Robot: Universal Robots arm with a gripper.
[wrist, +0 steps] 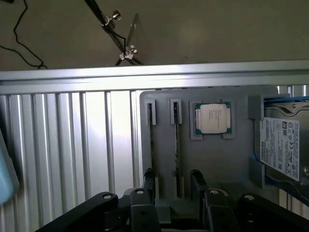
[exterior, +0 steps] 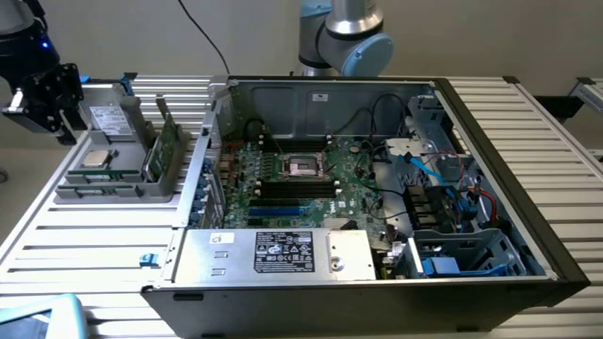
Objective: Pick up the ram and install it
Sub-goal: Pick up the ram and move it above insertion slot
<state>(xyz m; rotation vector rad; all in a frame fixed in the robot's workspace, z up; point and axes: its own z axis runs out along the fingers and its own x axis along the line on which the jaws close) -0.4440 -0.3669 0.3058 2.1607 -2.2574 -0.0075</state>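
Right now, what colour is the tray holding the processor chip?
The tray is plain grey, clearest in the wrist view.

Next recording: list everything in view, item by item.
ram: two, green, side by side in tray slots
processor: one, silver, tray pocket beside ram
hard drive: one, silver, tray end
circuit card: one, green, upright in tray
tray: one, grey, exterior view's left
computer case: one, black, open, table centre
motherboard: one, green, inside case
power supply: one, silver, case's near end
table: one, silver, slatted
gripper: one, black, open, above tray near ram
arm: one, silver-blue, behind case
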